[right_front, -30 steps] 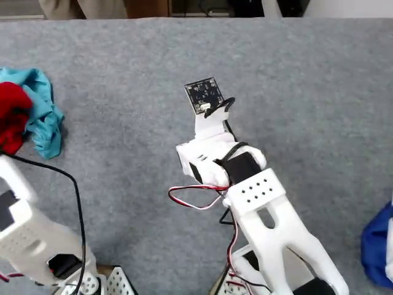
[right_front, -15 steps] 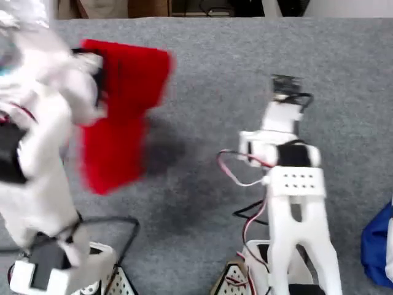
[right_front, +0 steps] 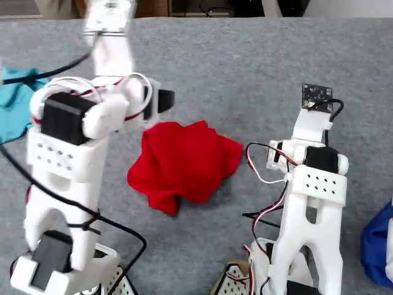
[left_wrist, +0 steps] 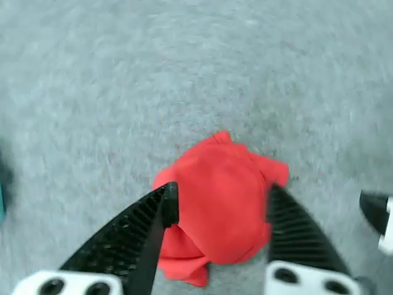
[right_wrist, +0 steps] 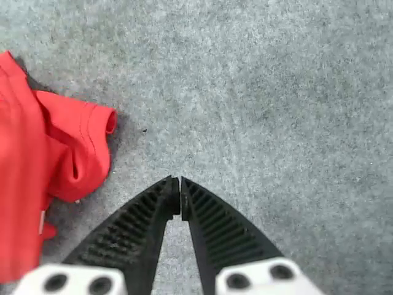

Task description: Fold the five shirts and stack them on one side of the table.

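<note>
Dropped from mid-air, the red shirt [right_front: 181, 163] is now lying crumpled on the tabletop [right_front: 245, 61] between the arms, with a teal shirt [right_front: 15, 104] and a blue shirt [right_front: 376, 246] sitting at opposite edges. From the left wrist, the left gripper [left_wrist: 221, 198] is hanging released, jaws spread above the red shirt. From the right wrist, the right gripper [right_wrist: 180, 187] is hovering clenched on nothing, near its sleeve [right_wrist: 92, 132].

Bright, even light across the grey table [right_front: 258, 55]; a soft, narrow shadow under the red shirt [right_front: 184, 160].
</note>
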You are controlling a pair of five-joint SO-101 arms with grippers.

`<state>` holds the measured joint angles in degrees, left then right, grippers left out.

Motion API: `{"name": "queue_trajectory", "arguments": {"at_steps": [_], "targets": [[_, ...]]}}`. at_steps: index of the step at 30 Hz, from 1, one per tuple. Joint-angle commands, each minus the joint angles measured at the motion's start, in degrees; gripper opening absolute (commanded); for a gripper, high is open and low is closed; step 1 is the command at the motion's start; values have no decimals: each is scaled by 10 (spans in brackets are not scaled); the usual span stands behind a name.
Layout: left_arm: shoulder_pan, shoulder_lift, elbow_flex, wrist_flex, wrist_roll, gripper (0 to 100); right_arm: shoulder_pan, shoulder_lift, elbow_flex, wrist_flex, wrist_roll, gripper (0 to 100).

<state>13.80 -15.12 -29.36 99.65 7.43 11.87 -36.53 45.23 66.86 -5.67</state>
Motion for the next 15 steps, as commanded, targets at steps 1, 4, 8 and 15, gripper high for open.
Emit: {"name": "queue_trajectory", "arguments": {"at_steps": [1, 4, 8, 15], "targets": [[-25, -31, 19, 4, 11, 281, 8, 0, -10, 3, 6, 69], [-69, -43, 60, 4, 5, 281, -1, -1, -15, 11, 6, 158], [-156, -63, 161, 9, -2, 219, -63, -1, -37, 81, 6, 225], [-325, -179, 387, 7, -73, 34, -182, -1, -145, 261, 2, 226]]}}
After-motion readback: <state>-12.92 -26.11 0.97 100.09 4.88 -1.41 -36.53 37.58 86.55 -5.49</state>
